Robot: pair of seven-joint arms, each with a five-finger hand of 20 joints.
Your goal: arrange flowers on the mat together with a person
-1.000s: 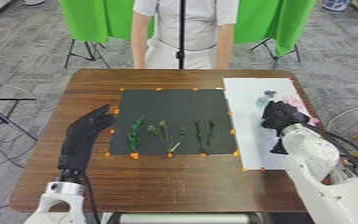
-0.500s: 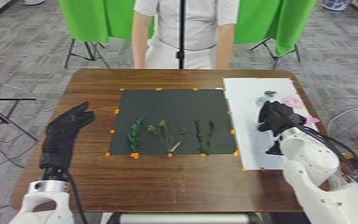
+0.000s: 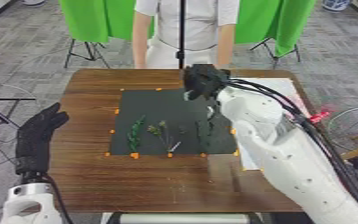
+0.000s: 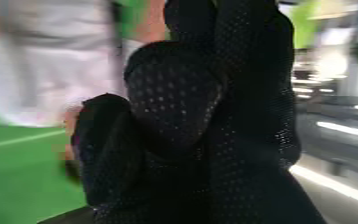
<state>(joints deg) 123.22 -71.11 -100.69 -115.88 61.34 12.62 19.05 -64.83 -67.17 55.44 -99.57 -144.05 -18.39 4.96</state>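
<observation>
My right hand (image 3: 206, 80) is over the far right part of the dark mat (image 3: 162, 107) in the head view, shut on a small pale blue-grey flower (image 3: 190, 95). In the right wrist view the thumb of that hand (image 4: 174, 95) lies against its bent fingers. Green stems rest on the mat's near half: a leafy one (image 3: 135, 134) at left, a budded one (image 3: 165, 134) at the middle and darker ones (image 3: 204, 134) at right, partly shaded. My left hand (image 3: 40, 131) is open, left of the mat.
A white sheet (image 3: 284, 89) lies right of the mat, largely behind my right arm. A red light shows on the arm at the table's right edge. Orange tape bits (image 3: 135, 155) line the mat. A person stands across the wooden table (image 3: 149, 185).
My right hand has swung from the white sheet leftward and away to the far part of the mat, with the pale flower. The left hand has drifted outward to the left.
</observation>
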